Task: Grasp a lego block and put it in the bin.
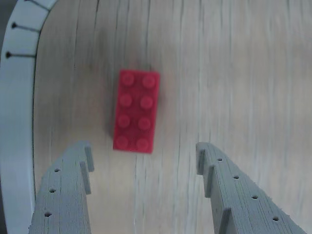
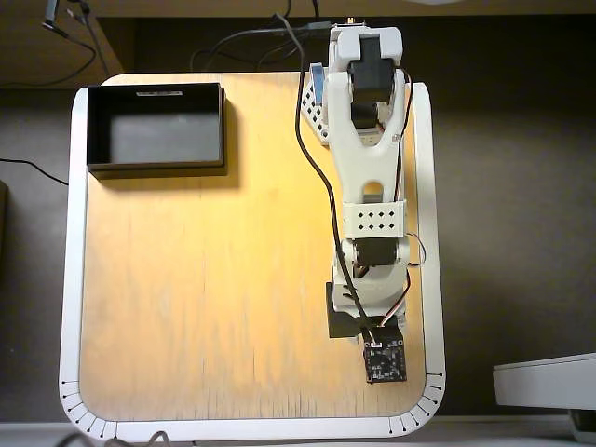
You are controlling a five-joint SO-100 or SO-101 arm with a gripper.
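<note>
I see the worktop (image 2: 205, 279) w/ the bin (image 2: 155, 128) at its top-left corner in overhead view, well apart from the arm (image 2: 371, 196). Wrist view: tool (image 1: 144, 158) spread wide, empty; lego block (image 1: 136, 111) flat on wood just beyond the fingertips.

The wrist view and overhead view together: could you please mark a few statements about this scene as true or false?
1. The small red studded plastic lego block lies flat on the wooden table, studs up. True.
2. The gripper is shut on the block. False: its fingers stand open, the block beyond their tips, untouched.
3. The shallow black rectangular bin holds the block. False: it looks empty.
4. The bin sits at the table's upper left corner in the overhead view. True.
</note>
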